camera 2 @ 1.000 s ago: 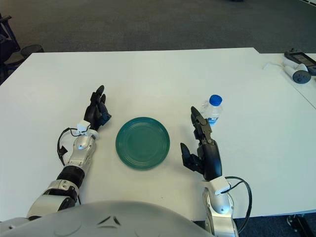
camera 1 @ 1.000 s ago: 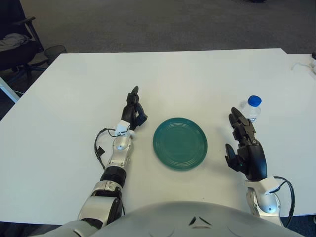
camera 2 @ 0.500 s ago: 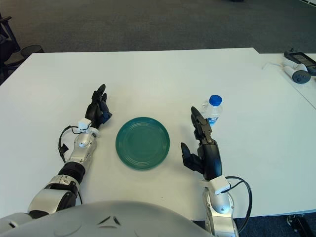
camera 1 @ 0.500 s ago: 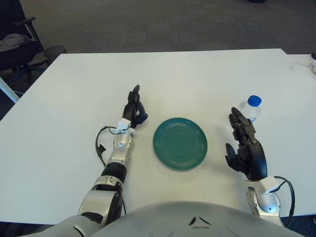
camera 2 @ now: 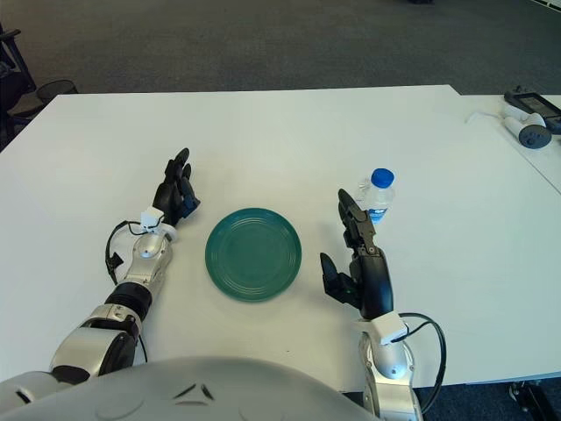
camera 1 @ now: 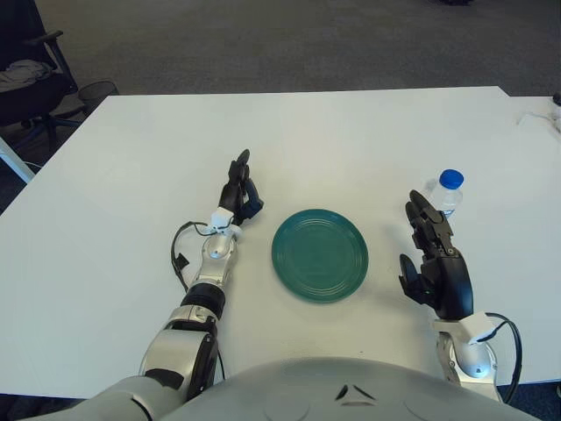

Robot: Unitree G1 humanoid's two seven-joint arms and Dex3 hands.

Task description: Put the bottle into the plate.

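While the white table fills most of the view, the green plate lies flat near its front edge, midway between the two hands. To the plate's right, the right hand is raised with its fingers spread and holds nothing. Just beyond its fingertips, apart from them, stands the bottle, upright, small, clear, with a blue cap. On the plate's left, the left hand shows with fingers extended, also holding nothing.
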